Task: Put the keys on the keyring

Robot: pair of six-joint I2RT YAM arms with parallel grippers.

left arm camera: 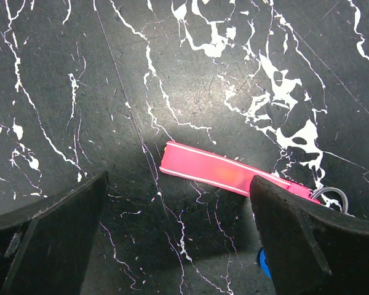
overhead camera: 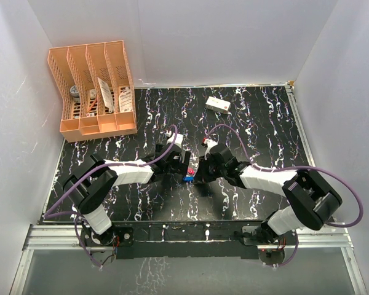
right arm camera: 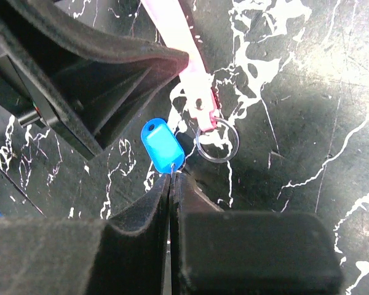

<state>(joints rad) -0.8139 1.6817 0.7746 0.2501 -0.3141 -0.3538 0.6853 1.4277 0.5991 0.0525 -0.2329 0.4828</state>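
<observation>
Pinching one blue key (right arm camera: 162, 146), right fingers (right arm camera: 141, 215) press together; left fingers (left arm camera: 49, 233) spread above one pink strap (left arm camera: 215, 171).

Black white-veined marble tabletop (overhead camera: 270, 117); plain white walls (overhead camera: 203, 37) on three sides.

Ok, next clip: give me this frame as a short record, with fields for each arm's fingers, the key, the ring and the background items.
left fingers: open wide, empty, over the pink fabric strap
right fingers: shut, pinching the narrow end of the blue-headed key
silver metal ring: lying flat, fastened to the strap's end
key on ring: not yet; key sits beside it
background: orange plastic file rack, white rectangular box
</observation>
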